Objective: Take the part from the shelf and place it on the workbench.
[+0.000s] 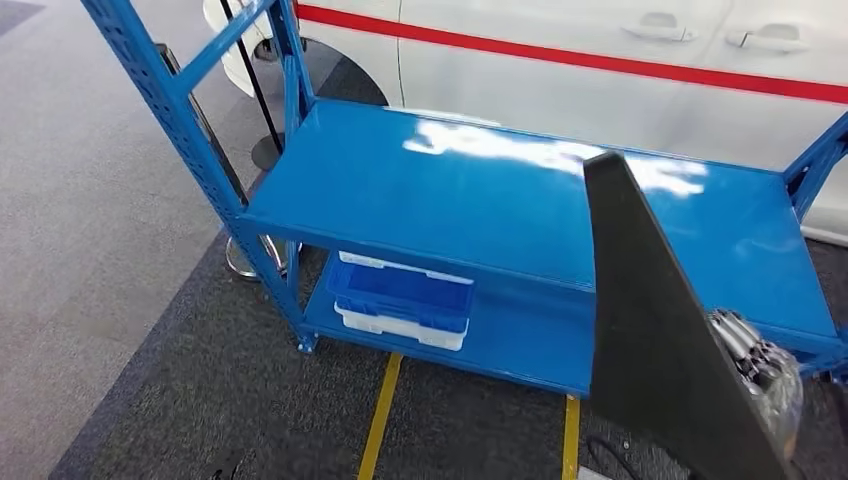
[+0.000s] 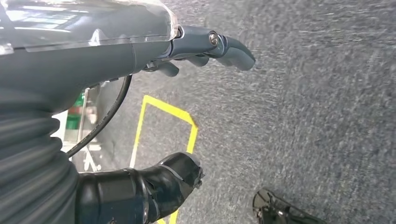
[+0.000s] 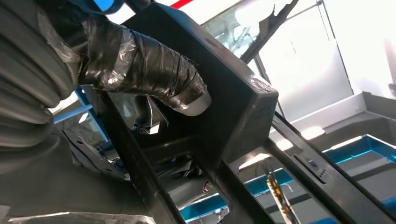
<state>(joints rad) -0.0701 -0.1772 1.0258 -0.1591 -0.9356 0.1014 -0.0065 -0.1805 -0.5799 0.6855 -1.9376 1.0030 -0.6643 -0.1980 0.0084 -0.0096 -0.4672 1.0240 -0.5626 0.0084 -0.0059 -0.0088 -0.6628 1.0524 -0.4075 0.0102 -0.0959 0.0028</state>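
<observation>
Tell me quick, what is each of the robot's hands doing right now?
Left hand: holds nothing, fingers apart, hanging over the carpet.
Right hand: holding the big black part in front of the blue shelf.

left hand (image 2: 187, 51): hanging, fingers apart | right hand (image 1: 760, 365): gripping part (image 1: 650, 340)

Your left hand (image 2: 187, 51) has a grey ribbed cuff, a clear glossy cover over the back, and blue-grey fingers (image 2: 233, 49) pinned with a silver screw. A black cable loops from under the cover. Its thumb (image 2: 159, 184) is thick, dark and glossy. Your right hand (image 1: 762, 365) shows silvery, segmented fingers; up close its thumb (image 3: 154, 70) is wrapped in shiny black tape with a pale tip.
</observation>
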